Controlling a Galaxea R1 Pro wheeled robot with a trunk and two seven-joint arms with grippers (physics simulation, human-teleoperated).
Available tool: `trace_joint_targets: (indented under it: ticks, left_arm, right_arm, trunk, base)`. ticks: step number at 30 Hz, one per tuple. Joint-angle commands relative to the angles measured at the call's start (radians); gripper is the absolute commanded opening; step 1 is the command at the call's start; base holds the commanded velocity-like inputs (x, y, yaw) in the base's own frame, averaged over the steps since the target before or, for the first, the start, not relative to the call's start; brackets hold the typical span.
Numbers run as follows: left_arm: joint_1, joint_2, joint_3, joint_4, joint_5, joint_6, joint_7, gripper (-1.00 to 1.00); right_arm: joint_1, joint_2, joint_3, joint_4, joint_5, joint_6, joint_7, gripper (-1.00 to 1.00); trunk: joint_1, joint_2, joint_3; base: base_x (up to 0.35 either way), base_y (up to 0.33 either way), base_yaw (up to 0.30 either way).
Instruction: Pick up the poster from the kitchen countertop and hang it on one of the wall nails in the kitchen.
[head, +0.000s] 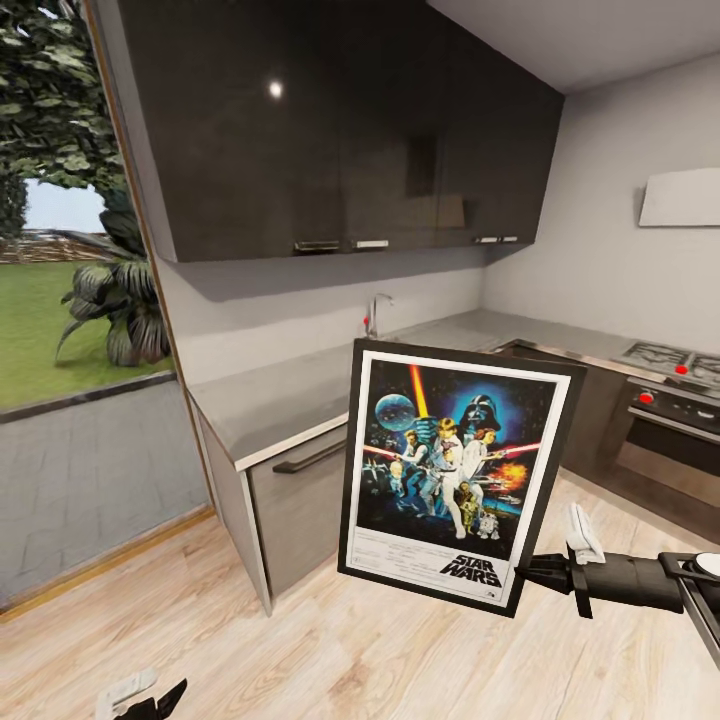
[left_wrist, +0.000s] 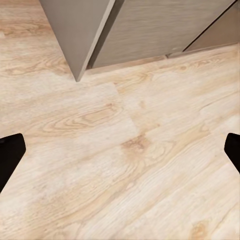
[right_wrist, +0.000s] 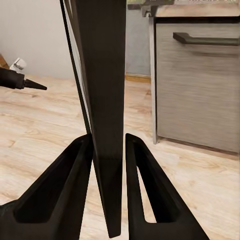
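— Poster (head: 455, 470) position?
— Off the kitchen countertop (head: 300, 395), upright in the air in front of that surface, above the wooden floor (head: 300, 640).
— Right gripper (right_wrist: 109, 150)?
— Its jaws are clamped on the poster's lower right edge, one finger on each face.
— And the left gripper (left_wrist: 120, 150)?
— High over the floor, jaws spread wide, empty.

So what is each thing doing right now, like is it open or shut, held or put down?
Star Wars poster: upright, lifted off the countertop, held by its lower corner.
Right gripper: shut on the poster's edge.
Left gripper: open, holding nothing, over the wooden floor.
Kitchen countertop: poster no longer on it.
Upper cabinets: doors shut.
Oven: door shut.
Tap: no water visible.
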Motion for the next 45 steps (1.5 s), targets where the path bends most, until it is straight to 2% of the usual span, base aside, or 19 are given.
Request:
trace_joint_targets:
  ticks: [1, 43, 45]
  left_arm:
    - [-0.001, 0.000, 0.002, 0.001, 0.004, 0.000, -0.006, 1.00]
    - [-0.001, 0.000, -0.001, 0.002, 0.004, 0.000, -0.006, 1.00]
    - [-0.001, 0.000, -0.001, 0.002, 0.004, 0.000, -0.006, 1.00]
  right_arm:
    - [-0.001, 0.000, -0.001, 0.000, 0.001, 0.012, 0.005, -1.00]
    - [-0.001, 0.000, -0.001, 0.000, 0.001, 0.012, 0.005, -1.00]
    - [-0.001, 0.000, -0.001, 0.000, 0.001, 0.012, 0.005, -1.00]
  trunk:
    - [-0.004, 0.006, 0.002]
    - [-0.165, 0.300, 0.133]
    - [-0.165, 0.300, 0.133]
  base:
    - [0.000, 0.000, 0.000]
    - [0.000, 0.000, 0.000]
    - [0.000, 0.000, 0.000]
